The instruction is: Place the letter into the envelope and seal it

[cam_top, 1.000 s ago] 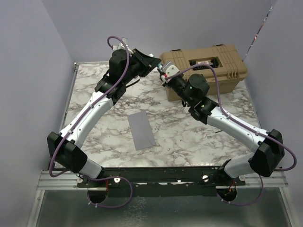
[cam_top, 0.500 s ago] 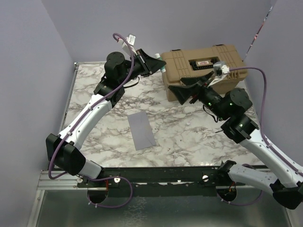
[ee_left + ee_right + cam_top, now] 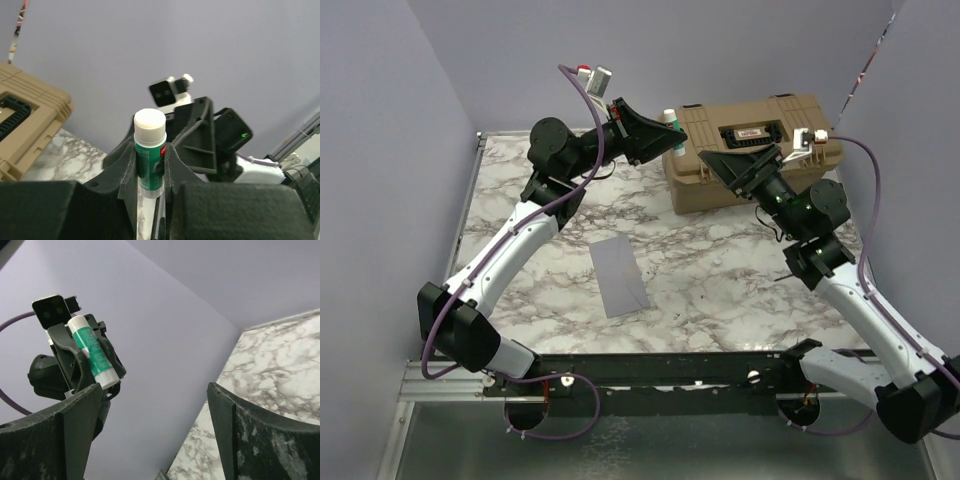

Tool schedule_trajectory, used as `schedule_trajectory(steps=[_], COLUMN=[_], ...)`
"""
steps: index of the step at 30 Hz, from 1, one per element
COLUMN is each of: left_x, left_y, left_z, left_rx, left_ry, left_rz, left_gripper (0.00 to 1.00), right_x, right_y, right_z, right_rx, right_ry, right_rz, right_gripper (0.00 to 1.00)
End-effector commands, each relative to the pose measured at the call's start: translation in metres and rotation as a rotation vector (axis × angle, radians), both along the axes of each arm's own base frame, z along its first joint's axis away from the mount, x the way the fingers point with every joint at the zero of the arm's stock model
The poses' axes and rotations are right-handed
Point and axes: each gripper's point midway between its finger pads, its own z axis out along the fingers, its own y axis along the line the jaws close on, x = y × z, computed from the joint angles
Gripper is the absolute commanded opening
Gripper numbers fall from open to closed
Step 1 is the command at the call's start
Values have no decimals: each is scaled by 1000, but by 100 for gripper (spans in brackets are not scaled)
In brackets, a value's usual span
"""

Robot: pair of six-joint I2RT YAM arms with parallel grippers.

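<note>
The blue-grey envelope [image 3: 620,276] lies flat on the marble table, in front of both arms. The letter is out of view. My left gripper [image 3: 661,138] is raised over the back of the table. It is shut on a green glue stick [image 3: 150,152] with a white top, which stands up between its fingers [image 3: 125,172]. In the right wrist view the glue stick [image 3: 93,353] shows in that grip. My right gripper [image 3: 739,155] hangs to the right of the stick, facing it. Its jaws are wide open and nothing is between its fingers [image 3: 75,432].
A tan toolbox [image 3: 775,128] stands at the back right, just behind both grippers; its corner [image 3: 30,125] shows in the left wrist view. Purple walls close off the left, back and right. The marble table [image 3: 710,285] extends around the envelope.
The two grippers were together beside the toolbox. My right gripper has opened and drawn back to the right. My left gripper has lifted with the glue stick.
</note>
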Motion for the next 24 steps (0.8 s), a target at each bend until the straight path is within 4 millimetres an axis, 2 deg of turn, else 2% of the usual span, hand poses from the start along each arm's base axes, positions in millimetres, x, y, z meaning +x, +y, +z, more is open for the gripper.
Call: schedule_trajectory(steps=[1, 7, 10, 14, 18, 22, 24], left_x=[-24, -27, -25, -26, -28, -29, -29], left_y=[1, 0, 0, -1, -6, -10, -10], left_z=[31, 37, 35, 34, 29, 27, 26], left_rx=[-81, -134, -148, -160, -159, -158, -160], left_ry=[-53, 14, 38, 62, 72, 73, 78], left_rz=[-64, -53, -32, -27, -25, -22, -17], left_gripper=[0, 0, 0, 0, 0, 0, 0], right_x=[-33, -49, -55, -51, -41, -36, -36], right_y=[21, 34, 33, 33, 41, 43, 43], right_z=[36, 51, 55, 55, 51, 52, 54], right_rx=[130, 117, 126, 127, 124, 137, 135], right_ry=[-187, -321, -359, -353, -286, -297, -307], right_rz=[274, 407, 421, 412, 443, 442, 441], right_gripper=[87, 73, 71, 68, 54, 47, 33])
